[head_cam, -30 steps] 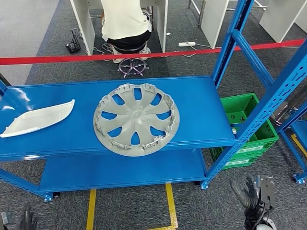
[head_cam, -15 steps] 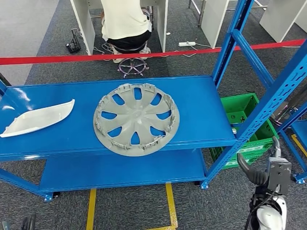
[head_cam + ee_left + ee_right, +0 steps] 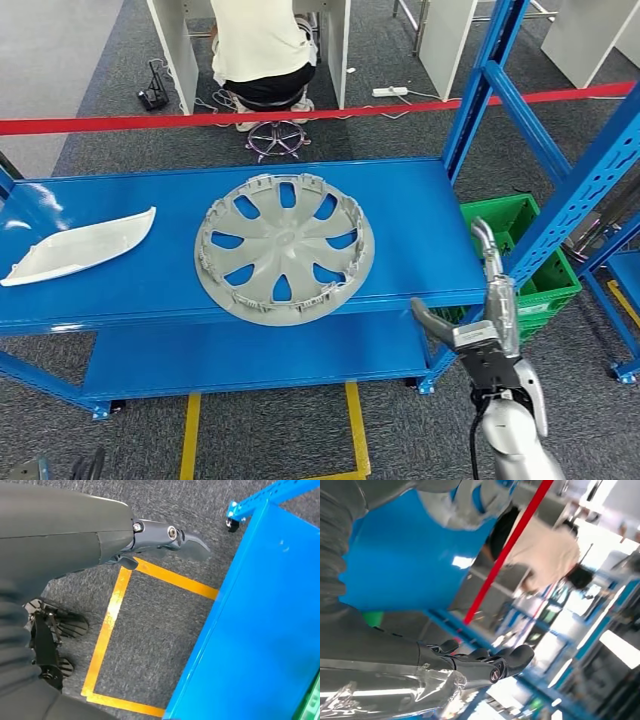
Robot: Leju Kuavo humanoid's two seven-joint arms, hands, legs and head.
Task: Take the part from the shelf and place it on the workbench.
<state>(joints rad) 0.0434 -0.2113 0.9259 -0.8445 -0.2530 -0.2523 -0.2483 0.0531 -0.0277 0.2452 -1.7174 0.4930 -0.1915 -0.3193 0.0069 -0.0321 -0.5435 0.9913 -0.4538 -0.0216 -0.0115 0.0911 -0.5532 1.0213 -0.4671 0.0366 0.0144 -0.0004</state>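
A grey wheel cover (image 3: 284, 250) lies flat at the middle of the blue shelf (image 3: 423, 220). A white curved trim piece (image 3: 75, 246) lies at the shelf's left end. My right hand (image 3: 487, 335) is raised in front of the shelf's right front corner, right of the wheel cover and apart from it. Its thumb and fingers are spread and hold nothing. In the right wrist view the right hand (image 3: 478, 665) is empty, with the blurred wheel cover (image 3: 465, 500) beyond. My left hand (image 3: 89, 464) hangs low at the bottom left; the left hand (image 3: 166, 535) holds nothing above the carpet.
A green crate (image 3: 513, 225) stands on the floor right of the shelf, behind a slanted blue upright (image 3: 558, 215). Red barrier tape (image 3: 113, 124) runs behind the shelf, with a person (image 3: 256, 40) seated beyond it. Yellow floor lines (image 3: 355, 420) mark the carpet in front.
My right hand has risen from the bottom right corner up and to the left, to the shelf's front right corner. The parts on the shelf have not moved.
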